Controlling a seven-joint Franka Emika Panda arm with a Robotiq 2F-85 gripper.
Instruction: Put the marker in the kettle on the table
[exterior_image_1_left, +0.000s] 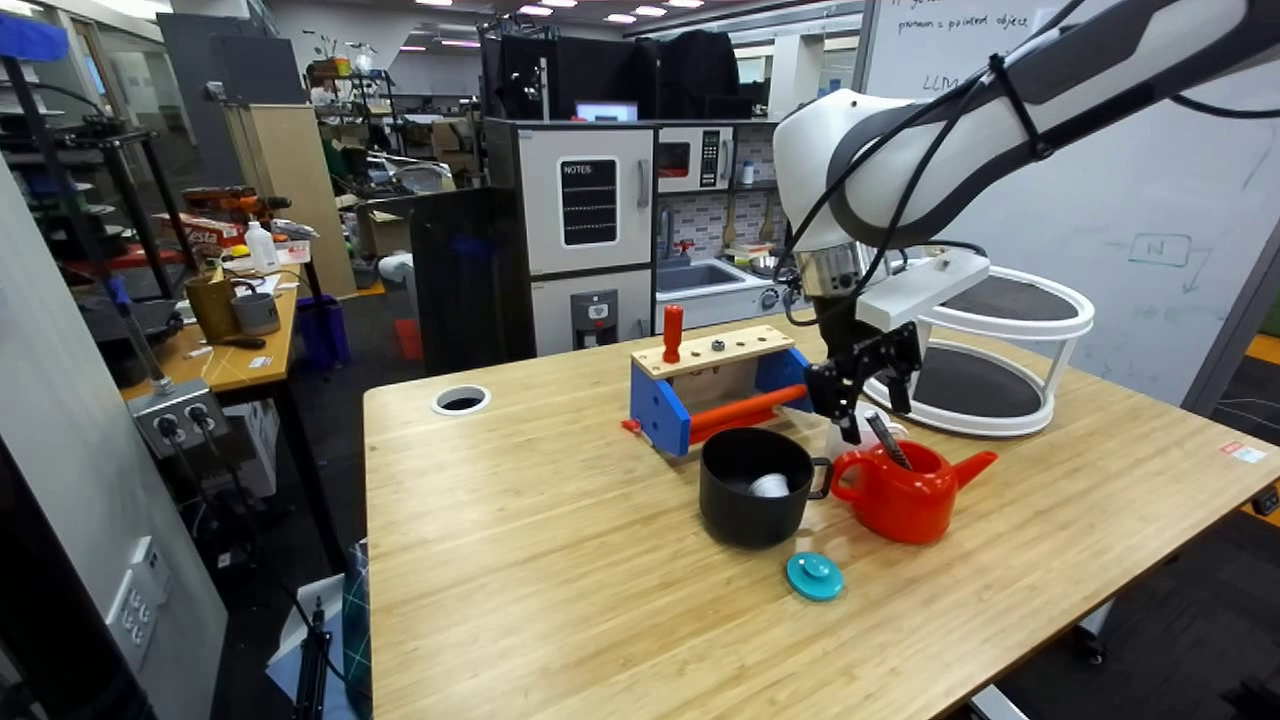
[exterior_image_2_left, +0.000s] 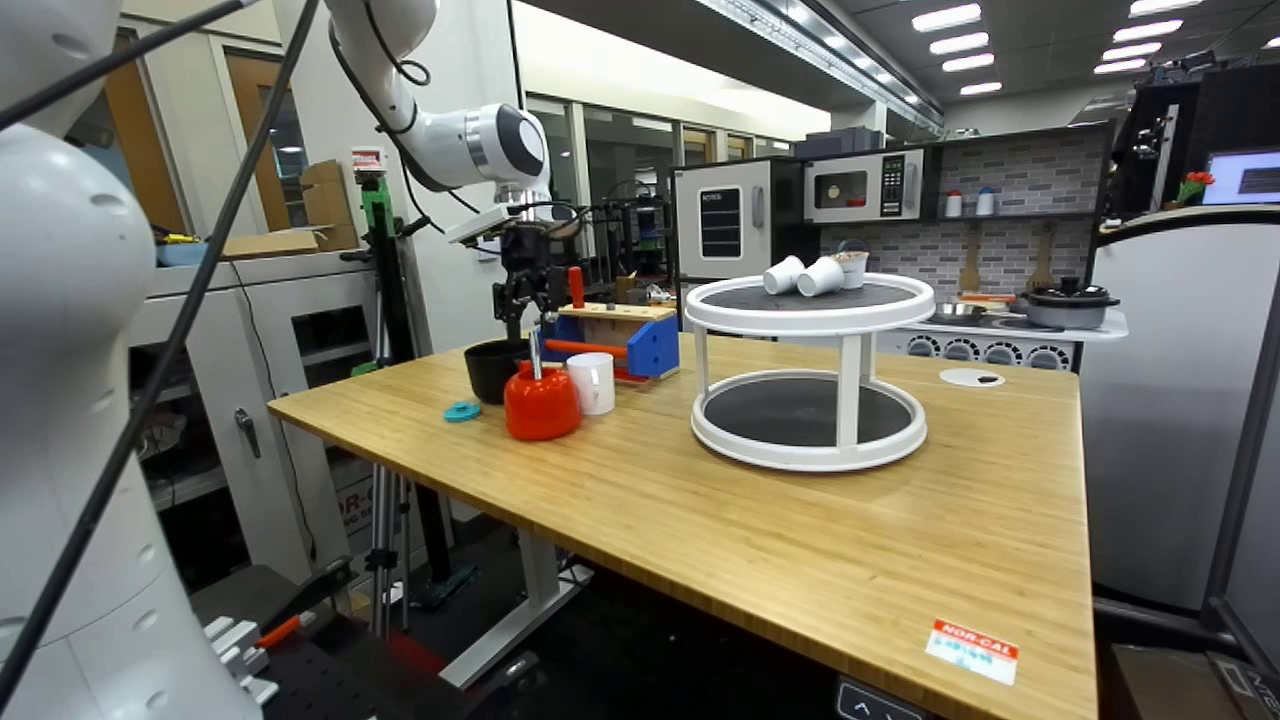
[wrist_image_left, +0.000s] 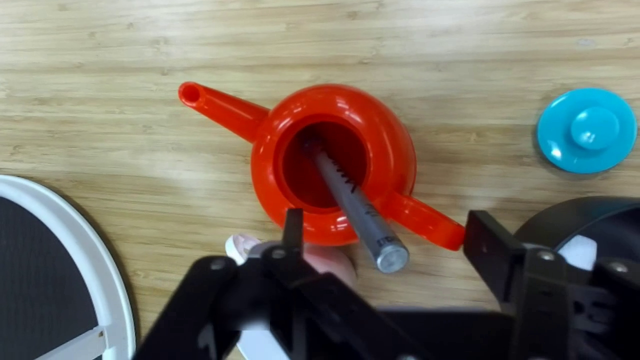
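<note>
Just one slim, grey, stick-like marker can be counted, and it's found tilted in the mouth of one squat, glossy red kettle, top end poking out beside the handle. Dark print runs along it but can't be made out. Nothing's held by the one black gripper: its jaws are spread wide, well apart. In an exterior view the kettle is placed toward the left corner of one light wood-grain table. Around it, one round turquoise lid, one round black pot with one white item inside, one white mug and one wood-topped blue-and-red toy workbench are counted. Over toward the right edge, three white cups are carried by one two-tier white turntable. "NOR-CAL" can be read on a sticker at the near right corner, "NOTES" on a black panel behind, "LLM" on a whiteboard.
</note>
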